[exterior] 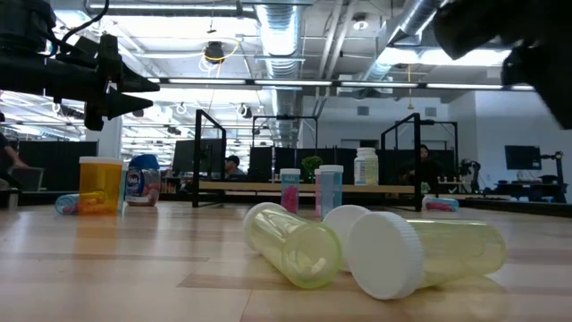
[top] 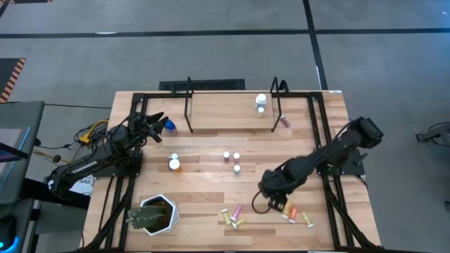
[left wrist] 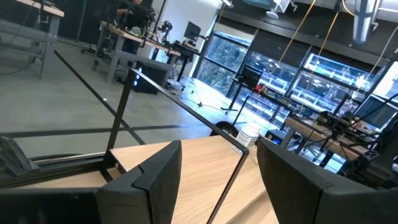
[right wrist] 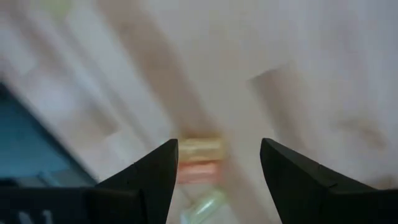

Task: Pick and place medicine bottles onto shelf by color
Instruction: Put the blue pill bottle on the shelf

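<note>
Medicine bottles lie scattered on the table. Yellow and pink vials (top: pixel 233 215) and orange ones (top: pixel 295 213) lie on their sides near the front edge. Small white-capped vials (top: pixel 232 159) stand mid-table, and an orange bottle (top: pixel 174 164) stands left of them. A white bottle (top: pixel 261 102) stands on the shelf (top: pixel 225 112), and a pink one (top: pixel 285 121) lies at its right end. My right gripper (top: pixel 273 204) hangs open above the front vials, pointing down over blurred orange and yellow bottles (right wrist: pixel 198 160). My left gripper (top: pixel 159 121) waits open and level at the far left.
A green plant in a white pot (top: pixel 152 215) stands at the front left corner. A blue-lidded bottle (top: pixel 169 127) stands by the shelf's left uprights (top: pixel 188 105). Bare wood lies between the shelf and the standing vials.
</note>
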Motion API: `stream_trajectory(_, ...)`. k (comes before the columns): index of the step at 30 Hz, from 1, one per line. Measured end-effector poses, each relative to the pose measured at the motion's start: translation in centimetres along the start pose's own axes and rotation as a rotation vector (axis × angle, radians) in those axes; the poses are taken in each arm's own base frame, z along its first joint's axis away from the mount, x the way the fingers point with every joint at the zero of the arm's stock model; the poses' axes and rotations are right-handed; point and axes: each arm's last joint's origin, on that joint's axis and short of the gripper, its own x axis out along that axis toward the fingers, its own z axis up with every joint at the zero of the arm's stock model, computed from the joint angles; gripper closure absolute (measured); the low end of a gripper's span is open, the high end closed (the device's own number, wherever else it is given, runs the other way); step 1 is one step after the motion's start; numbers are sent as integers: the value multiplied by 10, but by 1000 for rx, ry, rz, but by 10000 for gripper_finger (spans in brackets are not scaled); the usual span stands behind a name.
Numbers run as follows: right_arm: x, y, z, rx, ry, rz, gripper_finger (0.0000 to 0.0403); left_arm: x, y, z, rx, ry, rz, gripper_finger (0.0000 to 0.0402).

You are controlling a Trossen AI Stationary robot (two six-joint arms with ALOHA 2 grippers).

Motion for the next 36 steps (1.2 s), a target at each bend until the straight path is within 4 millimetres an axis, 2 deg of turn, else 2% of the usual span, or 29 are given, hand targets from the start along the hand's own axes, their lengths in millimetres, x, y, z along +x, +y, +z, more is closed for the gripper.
stream_trajectory(7,11,5,3,-59,41,10,153,0,0,0,0,1,-2,203)
stream_trajectory(12,8,5,2,-88,34,24,153,0,-1,1,-71,11,-9,203)
stream_trajectory(22,5,8,0,-80,9,54,153,0,1,4,-71,-35,69,203)
stream_trajectory(24,5,9,0,-83,9,56,153,0,1,4,-134,-38,64,203)
stream_trajectory(31,5,10,0,-96,19,72,153,0,-5,2,-313,67,-120,203)
stream_trajectory(36,8,11,-13,-343,64,32,153,-2,-15,9,-309,96,-355,203)
